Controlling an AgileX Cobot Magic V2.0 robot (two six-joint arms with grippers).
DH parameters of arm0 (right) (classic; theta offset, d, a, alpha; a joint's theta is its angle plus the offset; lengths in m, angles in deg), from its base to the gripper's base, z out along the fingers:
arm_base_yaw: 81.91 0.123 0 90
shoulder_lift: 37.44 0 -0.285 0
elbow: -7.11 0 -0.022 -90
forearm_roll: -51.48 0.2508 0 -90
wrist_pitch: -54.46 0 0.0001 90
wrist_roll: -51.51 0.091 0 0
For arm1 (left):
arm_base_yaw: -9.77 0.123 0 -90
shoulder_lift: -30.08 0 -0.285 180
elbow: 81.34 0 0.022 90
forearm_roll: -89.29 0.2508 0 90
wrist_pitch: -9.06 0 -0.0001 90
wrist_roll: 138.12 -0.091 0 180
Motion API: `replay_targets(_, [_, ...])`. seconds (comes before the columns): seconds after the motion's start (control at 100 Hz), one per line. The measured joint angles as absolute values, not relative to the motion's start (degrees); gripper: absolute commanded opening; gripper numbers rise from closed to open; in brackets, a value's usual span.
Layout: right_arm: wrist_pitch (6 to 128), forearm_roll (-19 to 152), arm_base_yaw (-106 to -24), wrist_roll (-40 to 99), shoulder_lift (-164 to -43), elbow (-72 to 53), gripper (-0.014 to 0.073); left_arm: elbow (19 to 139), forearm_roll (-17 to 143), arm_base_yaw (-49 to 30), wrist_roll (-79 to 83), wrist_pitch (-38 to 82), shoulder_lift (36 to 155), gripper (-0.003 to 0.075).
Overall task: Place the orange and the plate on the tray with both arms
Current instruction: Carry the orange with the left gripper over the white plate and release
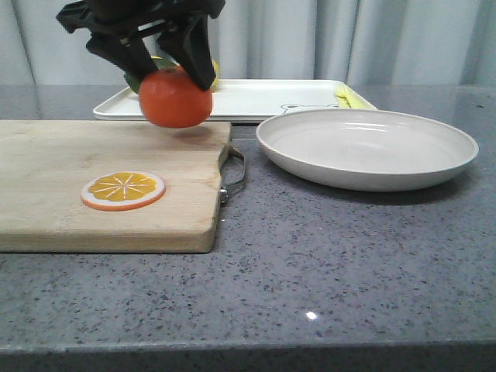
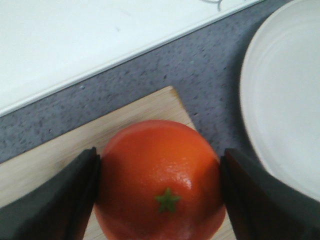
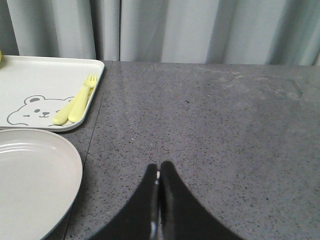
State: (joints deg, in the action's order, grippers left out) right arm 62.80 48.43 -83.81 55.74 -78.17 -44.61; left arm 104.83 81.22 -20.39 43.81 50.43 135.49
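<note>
Left claw pinching orange above cutting board; right claw pressed together.

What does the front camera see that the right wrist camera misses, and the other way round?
Only the front view shows the left gripper holding the round bright-orange fruit above the wooden cutting board, where a flat orange slice lies. Only the right wrist view shows the shut right gripper, the tray's bear drawing and a whole pale yellow fork. Both show the white rectangular tray and the round off-white plate on the grey speckled counter.
</note>
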Motion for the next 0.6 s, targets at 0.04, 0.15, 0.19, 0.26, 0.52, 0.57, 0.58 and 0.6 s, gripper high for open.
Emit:
replay_targets(0.04, [62.8, 48.4, -83.8, 55.7, -78.2, -44.6, -0.0068, 105.7, 81.1, -21.3, 43.8, 50.4, 135.7, 0.0262])
replay_targets(0.15, [62.8, 48.4, -83.8, 55.7, -78.2, -44.6, -0.0068, 108.7, 80.9, -24.5, 43.8, 50.4, 137.5, 0.0262])
replay_targets(0.19, [62.8, 48.4, -83.8, 55.7, -78.2, -44.6, -0.0068, 109.7, 80.9, -25.6, 43.8, 50.4, 138.5, 0.0262])
replay_targets(0.26, [62.8, 48.4, -83.8, 55.7, -78.2, -44.6, -0.0068, 111.3, 80.7, -28.0, 43.8, 50.6, 140.3, 0.0262])
replay_targets(0.52, [62.8, 48.4, -83.8, 55.7, -78.2, -44.6, -0.0068, 118.0, 80.4, -34.4, 43.8, 50.8, 147.4, 0.0262])
replay_targets(0.57, [62.8, 48.4, -83.8, 55.7, -78.2, -44.6, -0.0068, 119.1, 80.4, -34.7, 43.8, 50.8, 148.5, 0.0262])
replay_targets(0.58, [62.8, 48.4, -83.8, 55.7, -78.2, -44.6, -0.0068, 119.3, 80.3, -34.7, 43.8, 50.8, 148.8, 0.0262])
replay_targets(0.6, [62.8, 48.4, -83.8, 55.7, -78.2, -44.6, -0.0068, 119.4, 80.3, -34.9, 43.8, 50.8, 149.1, 0.0263])
